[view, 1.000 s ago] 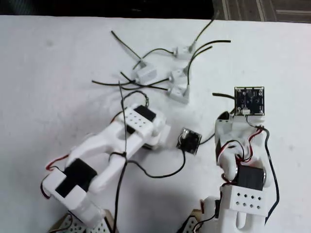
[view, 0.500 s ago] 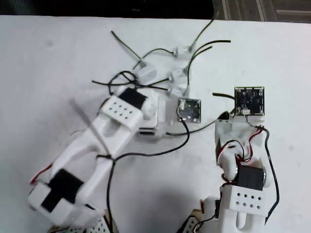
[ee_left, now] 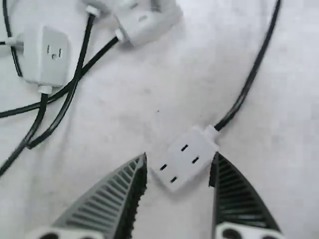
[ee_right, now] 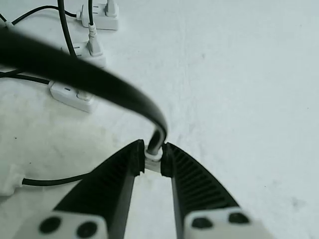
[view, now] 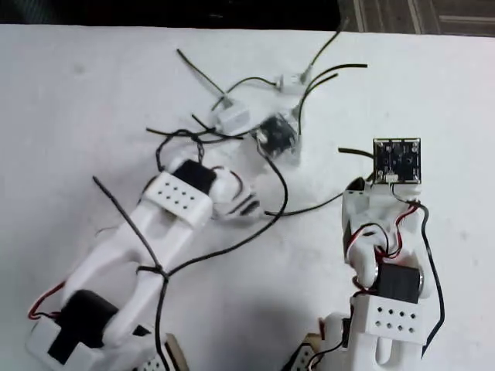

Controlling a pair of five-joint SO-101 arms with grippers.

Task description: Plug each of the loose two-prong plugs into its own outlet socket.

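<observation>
A white outlet socket (ee_left: 192, 149) on a black cord lies flat on the table, between the open fingers of my left gripper (ee_left: 179, 158). In the high view the left arm reaches from the near left up to the cluster of sockets, and its wrist camera board (view: 277, 133) covers one of them. My right gripper (ee_right: 152, 152) is shut on a small white two-prong plug (ee_right: 151, 163), whose thick black cord (ee_right: 99, 84) arcs up and away. The right arm (view: 371, 224) stands at the right side of the table.
More white sockets and plugs with black cords lie at the back middle of the table (view: 232, 116) (view: 292, 83). Another socket block (ee_left: 47, 55) sits beyond my left gripper. Cords cross between the two arms (view: 302, 207).
The left arm has swung away from the table's middle and up to the cluster of sockets, bringing its gripper around one socket. The right arm has stayed still.
</observation>
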